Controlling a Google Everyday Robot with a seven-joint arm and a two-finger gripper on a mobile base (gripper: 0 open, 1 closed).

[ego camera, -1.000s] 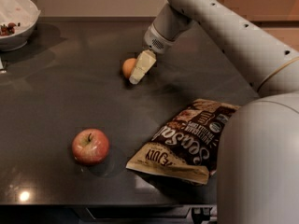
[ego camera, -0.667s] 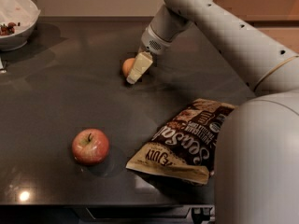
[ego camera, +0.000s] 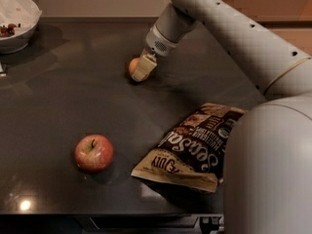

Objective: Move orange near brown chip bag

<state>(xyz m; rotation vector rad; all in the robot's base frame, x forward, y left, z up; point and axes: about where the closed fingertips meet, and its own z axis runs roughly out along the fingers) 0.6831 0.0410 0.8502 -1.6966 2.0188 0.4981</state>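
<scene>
Camera view: brown chip bag (ego camera: 195, 147) lies flat at the near right of the dark table (ego camera: 73, 96), well apart from the orange (ego camera: 131, 66) farther back. The gripper (ego camera: 141, 71) touches the orange's right side; whether it is clamped on it I cannot tell. The arm (ego camera: 234, 28) slants down from the upper right.

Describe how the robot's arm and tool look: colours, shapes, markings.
The arm is made of thick, rounded, off-white tubes with small dark dots along the casing and a thin yellowish seam at one joint. A grey collar with small holes sits at the wrist. The tool, pale cream and blocky, is at the orange toward the far side of the dark table. No loose cables show.
</scene>
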